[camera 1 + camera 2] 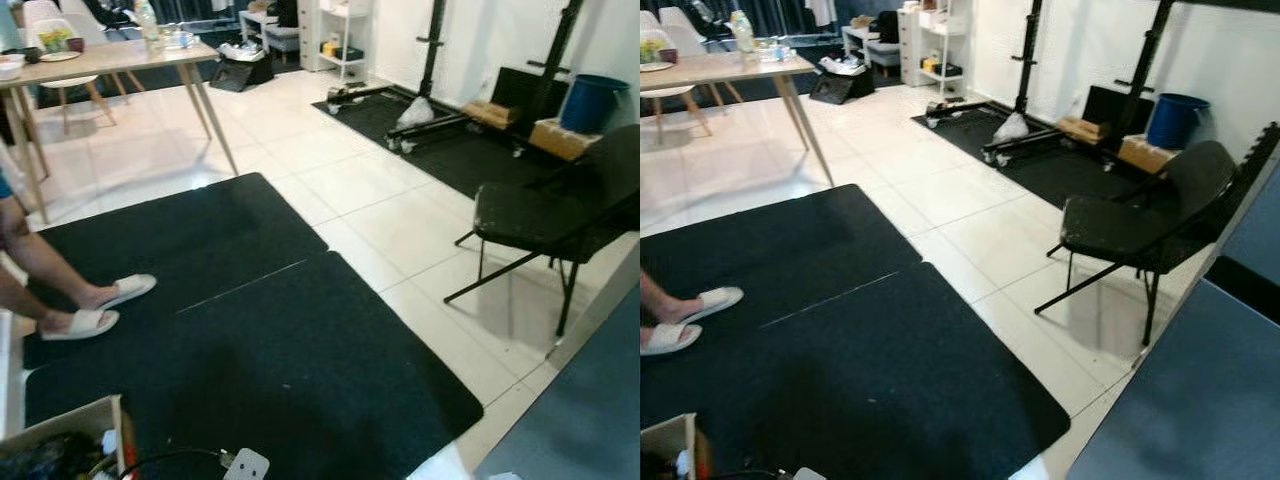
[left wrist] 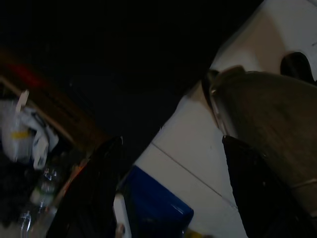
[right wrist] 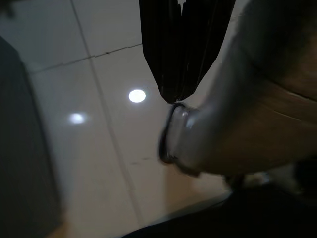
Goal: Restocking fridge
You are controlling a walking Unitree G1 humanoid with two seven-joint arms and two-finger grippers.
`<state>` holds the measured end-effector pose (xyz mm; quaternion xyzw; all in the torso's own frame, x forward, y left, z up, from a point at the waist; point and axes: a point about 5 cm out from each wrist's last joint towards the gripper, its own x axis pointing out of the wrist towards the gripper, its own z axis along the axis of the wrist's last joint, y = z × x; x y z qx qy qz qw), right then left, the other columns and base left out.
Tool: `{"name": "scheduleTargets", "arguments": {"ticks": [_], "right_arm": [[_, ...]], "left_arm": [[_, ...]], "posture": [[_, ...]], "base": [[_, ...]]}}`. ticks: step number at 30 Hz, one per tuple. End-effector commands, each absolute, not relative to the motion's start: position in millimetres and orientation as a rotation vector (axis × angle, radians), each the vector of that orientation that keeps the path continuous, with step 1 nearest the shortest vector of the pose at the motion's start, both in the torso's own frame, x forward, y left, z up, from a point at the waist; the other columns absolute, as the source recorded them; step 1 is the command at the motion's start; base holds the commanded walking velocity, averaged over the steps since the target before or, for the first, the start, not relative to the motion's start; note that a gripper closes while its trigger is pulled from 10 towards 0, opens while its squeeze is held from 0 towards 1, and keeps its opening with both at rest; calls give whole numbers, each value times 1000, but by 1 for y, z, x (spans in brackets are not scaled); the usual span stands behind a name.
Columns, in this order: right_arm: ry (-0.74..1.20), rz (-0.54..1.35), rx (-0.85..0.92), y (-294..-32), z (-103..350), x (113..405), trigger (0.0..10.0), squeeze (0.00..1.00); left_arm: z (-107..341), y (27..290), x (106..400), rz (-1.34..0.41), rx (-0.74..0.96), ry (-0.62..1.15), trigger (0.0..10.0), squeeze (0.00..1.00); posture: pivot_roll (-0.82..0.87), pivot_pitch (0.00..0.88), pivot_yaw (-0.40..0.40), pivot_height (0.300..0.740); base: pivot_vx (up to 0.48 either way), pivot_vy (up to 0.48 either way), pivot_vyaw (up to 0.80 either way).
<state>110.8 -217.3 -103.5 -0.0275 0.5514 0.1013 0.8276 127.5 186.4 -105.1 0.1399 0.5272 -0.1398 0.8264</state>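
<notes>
Nearest, at the lower left edge of the head views, a cardboard box (image 1: 70, 425) stands on the black floor mat (image 1: 300, 370) with a white plug (image 1: 247, 465) and cable just beside it; the left wrist view, very dark, makes out bottles and packets (image 2: 29, 144) near the left tool (image 2: 171, 193), whose two black fingers stand wide apart with nothing between them; the fridge's grey-blue doors show at the right edge of the head views. The right tool (image 3: 181, 74) hangs over pale tile with its fingers pressed together, holding nothing. The mat lies as two joined pieces, its right edge running diagonally against the white tile floor (image 1: 400, 230); a person's feet in white slippers (image 1: 95, 308) rest on the mat's left edge. To the right the grey-blue fridge closes that side; a black chair (image 1: 1135, 230) stands on the tile near it; between chair and mat runs an open strip of tile. Farther off, a wooden table (image 1: 110, 60) stands at the left, carrying a bottle and dishes; a second black mat (image 1: 450, 150) with a rack frame, a blue bin (image 1: 590, 100) and white shelves (image 1: 335, 35) lines the far wall.
</notes>
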Motion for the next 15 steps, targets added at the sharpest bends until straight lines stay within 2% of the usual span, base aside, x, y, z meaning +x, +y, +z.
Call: {"name": "scheduleTargets", "arguments": {"ticks": [1,4,6,15], "right_arm": [[1177,213,-58,-219,-104,109,10000,0],[1172,230,-53,-218,-103,109,10000,0],[1174,251,-53,-217,-103,109,10000,0],[1182,281,-36,-214,-104,107,10000,0]], "left_arm": [[-110,180,115,-335,285,1170,10000,0],[-110,180,115,-334,285,1169,10000,0],[-110,180,115,-333,283,1169,10000,0],[-110,179,115,-324,265,1167,10000,0]], "posture": [[-40,0,-19,740],[-40,0,-19,740],[-40,0,-19,740],[-43,0,-18,740]], "base": [[-296,0,0],[-289,0,0],[-285,0,775],[0,0,775]]}}
